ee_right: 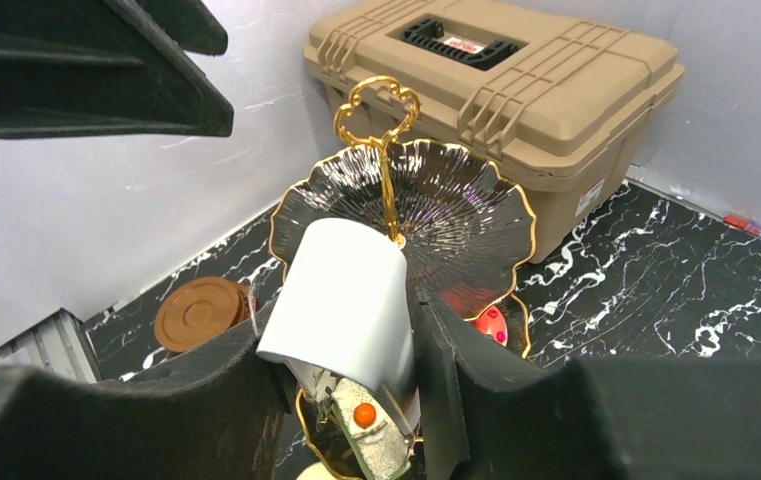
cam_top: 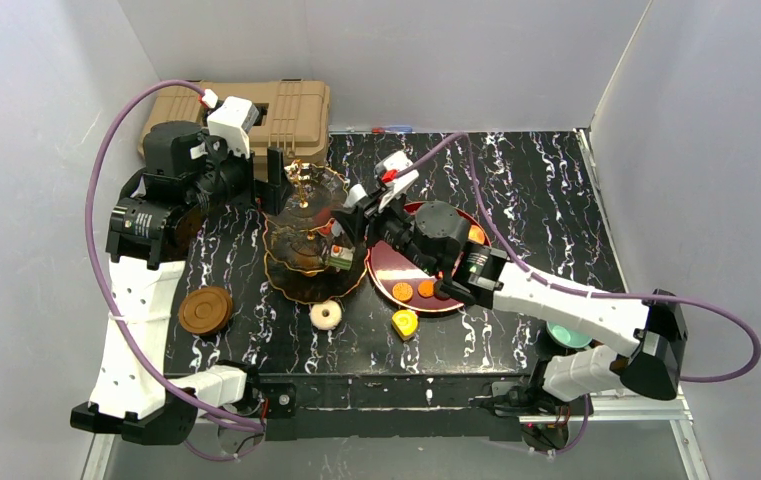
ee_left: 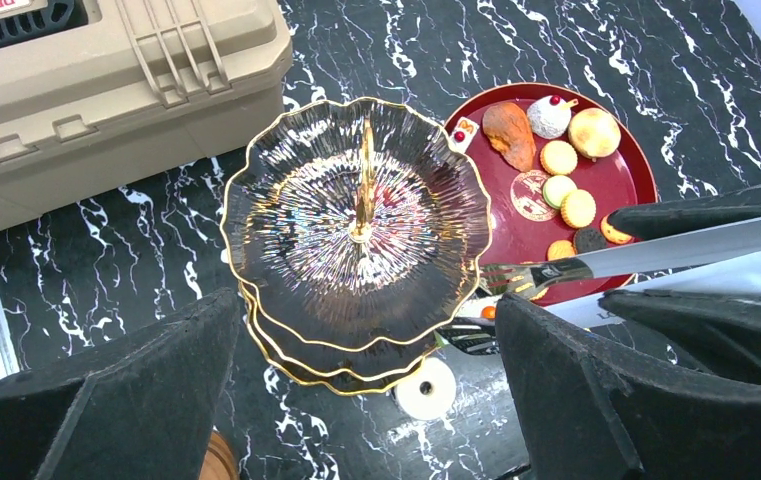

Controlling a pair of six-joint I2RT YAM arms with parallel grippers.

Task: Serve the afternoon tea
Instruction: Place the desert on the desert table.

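Observation:
The dark three-tier stand with gold scalloped rims stands left of centre. My right gripper is shut on white tongs, whose silver blades reach to the stand's right side. A green cake slice with an orange ball lies at the tongs' tips over a lower tier. A pink sweet sits on a lower tier. My left gripper hangs open above the stand, holding nothing. More sweets lie on the red tray.
The big tan case stands behind the stand. Brown saucers are stacked at the front left. A white donut and a yellow sweet lie on the table in front. A teal cup shows under my right arm.

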